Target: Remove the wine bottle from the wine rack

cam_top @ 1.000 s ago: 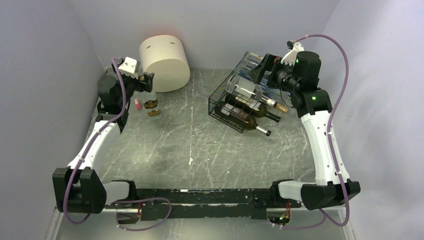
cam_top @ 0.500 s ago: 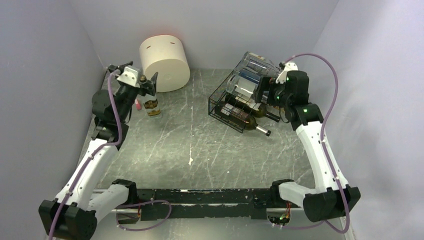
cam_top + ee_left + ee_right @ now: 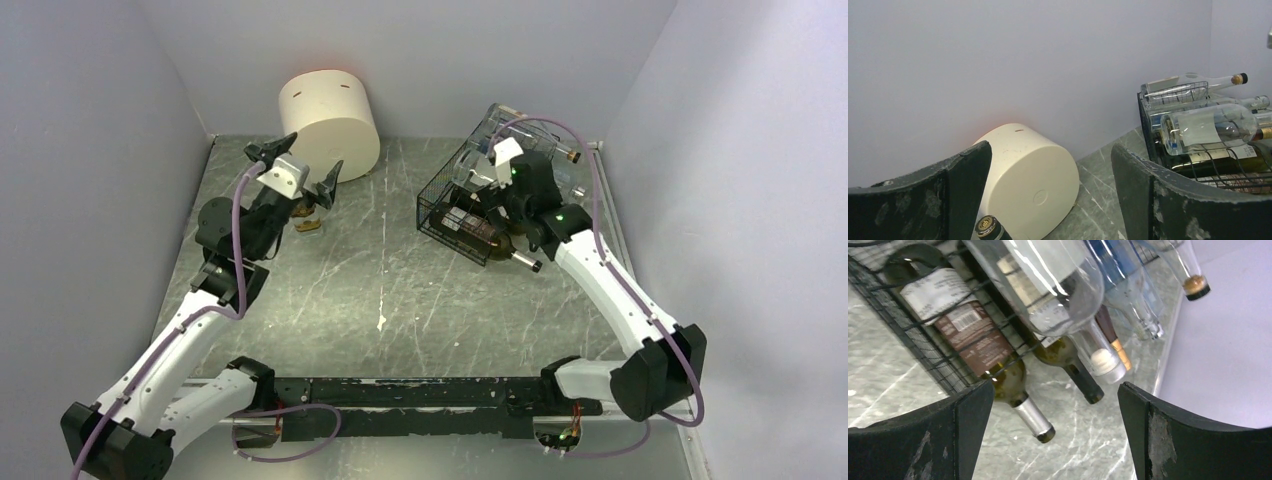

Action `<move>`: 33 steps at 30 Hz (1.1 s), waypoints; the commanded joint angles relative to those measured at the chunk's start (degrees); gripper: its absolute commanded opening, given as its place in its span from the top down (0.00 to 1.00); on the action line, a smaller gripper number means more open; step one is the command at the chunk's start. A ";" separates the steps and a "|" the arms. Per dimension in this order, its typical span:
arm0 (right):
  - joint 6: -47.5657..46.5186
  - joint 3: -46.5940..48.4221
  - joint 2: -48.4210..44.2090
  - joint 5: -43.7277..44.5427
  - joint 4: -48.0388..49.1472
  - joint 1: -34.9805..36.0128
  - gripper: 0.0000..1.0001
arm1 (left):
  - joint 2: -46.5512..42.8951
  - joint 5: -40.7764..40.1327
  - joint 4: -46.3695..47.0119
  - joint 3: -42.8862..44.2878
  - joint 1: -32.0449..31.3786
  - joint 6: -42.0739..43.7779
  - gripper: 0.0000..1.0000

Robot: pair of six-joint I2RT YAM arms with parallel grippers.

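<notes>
- right gripper [image 3: 1053,392] spread wide, empty, over the wine rack [image 3: 440,205], right of centre in the top view.
- dark wine bottle [image 3: 1005,375] lies in the rack, neck poking out; best to grip the neck and draw it out along its axis.
- left gripper [image 3: 1048,155] released, empty, upper left.

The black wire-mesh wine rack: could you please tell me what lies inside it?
Clear glass bottles lie on top, dark labelled wine bottles beneath, necks poking out. The right arm hides part of the rack.

The left arm [image 3: 170,350], at seven o'clock, and the right arm [image 3: 610,290], at five o'clock, have white shells and black joints. A purple cable [image 3: 240,240] loops along each. Green lights [image 3: 560,214] glow on the right. The left gripper [image 3: 1050,150] and right gripper [image 3: 1055,387] have broad black fingers [image 3: 1168,440], scuffed grey.
</notes>
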 commanded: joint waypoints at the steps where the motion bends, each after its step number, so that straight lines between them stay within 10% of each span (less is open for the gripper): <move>1: 3.64 3.18 0.89 5.95 1.43 -3.63 0.00 | -1.35 -1.93 2.57 -0.72 -1.79 1.51 0.08; 9: 38.88 6.74 5.66 -1.42 1.47 -12.84 0.00 | -2.63 -2.30 2.75 -1.05 -2.99 1.39 0.09; 18: 73.23 -11.27 -1.57 -14.52 17.24 -28.73 0.05 | -2.73 -0.91 3.27 -1.04 -4.55 -0.08 0.11; 33: 94.73 -30.73 1.77 -18.23 49.77 -28.39 0.11 | -1.76 1.06 2.90 -0.64 -5.01 -2.49 0.12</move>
